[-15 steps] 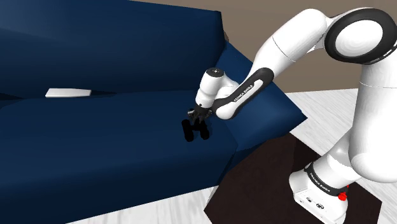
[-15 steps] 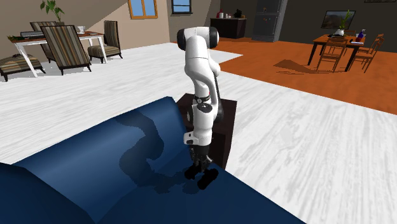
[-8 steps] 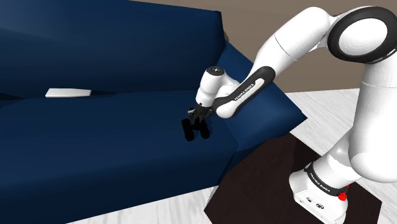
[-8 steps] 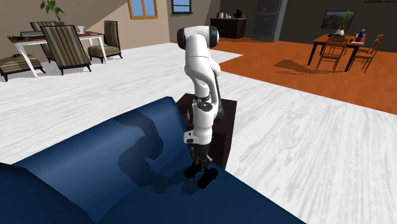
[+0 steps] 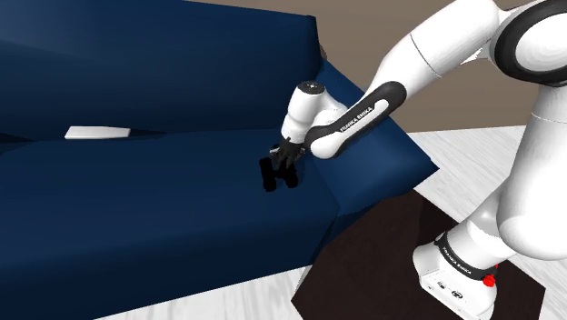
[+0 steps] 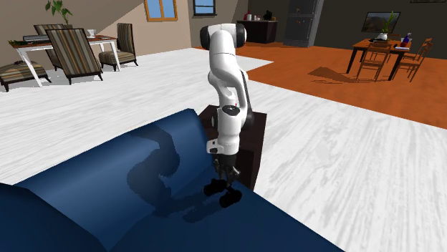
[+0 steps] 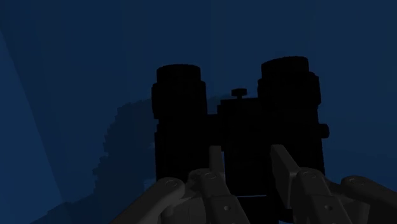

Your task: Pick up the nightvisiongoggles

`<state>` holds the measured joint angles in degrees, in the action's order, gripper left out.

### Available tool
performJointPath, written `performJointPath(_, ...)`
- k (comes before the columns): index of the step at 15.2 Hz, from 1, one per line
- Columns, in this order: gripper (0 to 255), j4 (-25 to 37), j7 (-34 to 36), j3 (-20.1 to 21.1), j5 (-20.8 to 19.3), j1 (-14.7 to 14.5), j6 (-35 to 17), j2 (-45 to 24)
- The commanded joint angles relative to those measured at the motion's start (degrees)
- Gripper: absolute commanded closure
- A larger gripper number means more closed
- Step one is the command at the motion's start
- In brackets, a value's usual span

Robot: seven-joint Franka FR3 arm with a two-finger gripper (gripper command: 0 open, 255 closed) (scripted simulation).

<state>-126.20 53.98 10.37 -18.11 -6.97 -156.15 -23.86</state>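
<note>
Arm [image 5: 427,59] has swung higher since a second ago, wrist drawn up. Dark blue sofa [image 5: 136,218] lies beneath. Black nightvisiongoggles [image 7: 235,127] seem just clear of its seat cushion, pinched at the middle bridge by the claw [image 7: 248,175]. Lift looks begun.

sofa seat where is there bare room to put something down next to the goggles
Widest bare patch: the sofa seat between the flat white item by the backrest and the black goggles. The strip along the seat's front edge is bare too. It is crowded beside the armrest, where the jaws clasp the goggles.
</note>
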Motion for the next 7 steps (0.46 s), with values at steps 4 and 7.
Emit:
performJointPath(4,255,-0.3,-1.7,1.4,1.9,1.1,2.9,3.3)
performJointPath(7,255,-0.4,-2.1,1.7,2.4,1.3,3.6,4.1)
